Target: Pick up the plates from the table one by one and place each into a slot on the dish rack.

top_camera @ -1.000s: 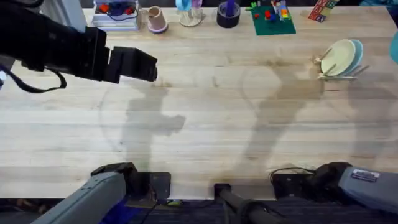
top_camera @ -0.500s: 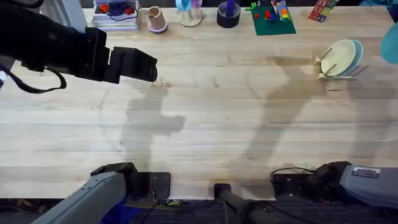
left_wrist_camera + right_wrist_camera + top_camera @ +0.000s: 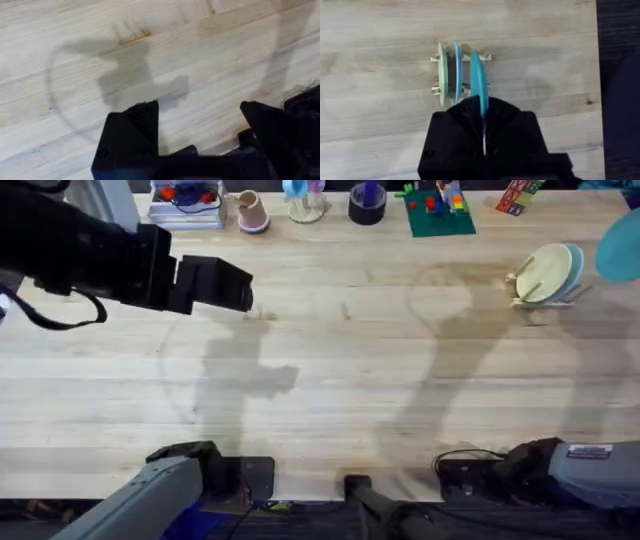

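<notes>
- Right gripper (image 3: 484,131) clamped on a turquoise plate (image 3: 478,82), edge-on above the rack (image 3: 462,75); plate also seen at the overhead view's 3 o'clock edge (image 3: 620,246).
- Cream plate (image 3: 541,273) and pale blue plate (image 3: 573,268) upright in rack at 2 o'clock.
- Left gripper (image 3: 199,131) open over bare table (image 3: 330,380), 10 o'clock.
- Clutter along 12 o'clock edge: cup (image 3: 250,210), tape roll (image 3: 367,204), green board (image 3: 438,210).
</notes>
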`<state>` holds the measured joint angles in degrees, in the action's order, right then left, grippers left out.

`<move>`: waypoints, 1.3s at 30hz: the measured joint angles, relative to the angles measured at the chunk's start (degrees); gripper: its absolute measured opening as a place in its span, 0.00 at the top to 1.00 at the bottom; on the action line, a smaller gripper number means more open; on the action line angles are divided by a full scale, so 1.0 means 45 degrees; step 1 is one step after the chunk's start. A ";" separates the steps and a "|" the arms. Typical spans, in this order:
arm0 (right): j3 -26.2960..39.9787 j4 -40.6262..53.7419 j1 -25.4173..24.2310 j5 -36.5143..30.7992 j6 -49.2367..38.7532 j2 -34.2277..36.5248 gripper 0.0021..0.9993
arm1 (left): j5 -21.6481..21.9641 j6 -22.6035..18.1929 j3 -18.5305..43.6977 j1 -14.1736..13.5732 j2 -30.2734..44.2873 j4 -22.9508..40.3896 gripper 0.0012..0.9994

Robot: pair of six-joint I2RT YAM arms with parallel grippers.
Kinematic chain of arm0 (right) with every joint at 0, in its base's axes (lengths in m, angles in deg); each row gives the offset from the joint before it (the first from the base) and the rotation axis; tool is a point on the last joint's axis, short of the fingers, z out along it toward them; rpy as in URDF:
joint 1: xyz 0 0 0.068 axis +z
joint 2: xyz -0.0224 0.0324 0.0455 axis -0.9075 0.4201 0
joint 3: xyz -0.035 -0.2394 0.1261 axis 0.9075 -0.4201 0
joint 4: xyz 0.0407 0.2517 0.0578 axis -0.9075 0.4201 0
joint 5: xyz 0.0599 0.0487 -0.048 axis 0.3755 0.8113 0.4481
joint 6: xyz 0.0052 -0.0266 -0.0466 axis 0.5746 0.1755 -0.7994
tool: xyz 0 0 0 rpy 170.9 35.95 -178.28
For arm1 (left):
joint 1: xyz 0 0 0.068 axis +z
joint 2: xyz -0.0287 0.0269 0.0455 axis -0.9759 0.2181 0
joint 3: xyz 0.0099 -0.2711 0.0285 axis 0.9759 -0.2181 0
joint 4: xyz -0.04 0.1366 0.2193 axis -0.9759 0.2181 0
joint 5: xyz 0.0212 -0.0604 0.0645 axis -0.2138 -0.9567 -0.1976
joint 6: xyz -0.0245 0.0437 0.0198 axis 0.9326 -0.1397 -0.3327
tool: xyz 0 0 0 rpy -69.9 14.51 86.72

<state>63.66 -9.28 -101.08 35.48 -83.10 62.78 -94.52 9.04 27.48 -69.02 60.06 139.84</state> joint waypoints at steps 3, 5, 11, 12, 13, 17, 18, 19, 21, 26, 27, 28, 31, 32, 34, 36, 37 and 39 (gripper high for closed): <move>0.0000 -0.0098 0.0000 0.0011 0.0000 0.0138 0.97 | 0.0000 0.0000 0.0000 0.0000 0.0000 0.0004 0.01; 0.0000 -0.0156 0.0000 0.0032 0.0000 0.0228 0.97 | 0.0000 0.0000 0.0000 0.0000 0.0000 0.0002 0.01; 0.0000 -0.0226 0.0000 0.0040 0.0001 0.0596 0.97 | 0.0000 0.0000 0.0000 0.0000 0.0000 0.0004 0.01; 0.0000 -0.0233 0.0000 0.0040 0.0000 0.0652 0.97 | 0.0000 0.0000 0.0000 0.0000 0.0000 0.0005 0.01; 0.0000 -0.0236 0.0000 0.0040 0.0000 0.0695 0.97 | 0.0000 0.0000 0.0000 0.0000 0.0000 0.0005 0.01; 0.0000 -0.0270 0.0000 0.0040 0.0000 0.0802 0.97 | 0.0000 0.0000 0.0000 0.0000 0.0000 0.0000 0.01; 0.0000 -0.0284 0.0000 0.0037 0.0002 0.0833 0.97 | 0.0000 0.0000 0.0000 0.0000 0.0000 0.0003 0.01; 0.0000 -0.0294 0.0000 0.0040 0.0000 0.0857 0.97 | 0.0000 0.0000 0.0000 0.0000 0.0000 0.0004 0.01; 0.0000 -0.0299 0.0000 0.0040 0.0005 0.0949 0.97 | 0.0000 0.0000 0.0000 0.0000 0.0000 0.0005 0.01; 0.0000 -0.0588 0.0000 0.0040 0.0019 0.1245 0.97 | 0.0000 0.0000 0.0000 0.0000 0.0000 0.0000 0.01; -0.0004 -0.0730 0.0000 0.0040 0.0053 0.1328 0.97 | 0.0000 0.0000 0.0000 0.0000 0.0000 0.0004 0.01; -0.0004 -0.0783 0.0000 0.0040 0.0053 0.1344 0.97 | 0.0000 0.0000 0.0000 0.0000 0.0000 0.0001 0.01; -0.0005 -0.0872 0.0000 0.0040 0.0053 0.1344 0.97 | 0.0000 0.0000 0.0000 0.0000 0.0000 0.0005 0.01; -0.0002 -0.0865 0.0000 0.0040 0.0053 0.1344 0.97 | 0.0000 0.0000 0.0000 0.0000 0.0000 0.0003 0.01; 0.0000 -0.0862 0.0000 0.0040 0.0053 0.1344 0.97 | 0.0000 0.0000 0.0000 0.0000 0.0000 0.0005 0.01; -0.0005 -0.0864 0.0000 0.0100 0.0053 0.1341 0.97 | 0.0000 0.0000 0.0000 0.0000 0.0000 0.0000 0.01; -0.0004 -0.0862 0.0000 0.0154 0.0053 0.1343 0.97 | 0.0000 0.0000 0.0000 0.0000 0.0000 0.0001 0.01; -0.0005 -0.0867 0.0007 0.0309 0.0053 0.1344 0.97 | 0.0000 0.0000 0.0000 0.0000 0.0000 0.0005 0.01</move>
<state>63.64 -13.18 -101.05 36.87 -82.86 68.83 -94.52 9.04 27.48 -69.02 60.06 139.86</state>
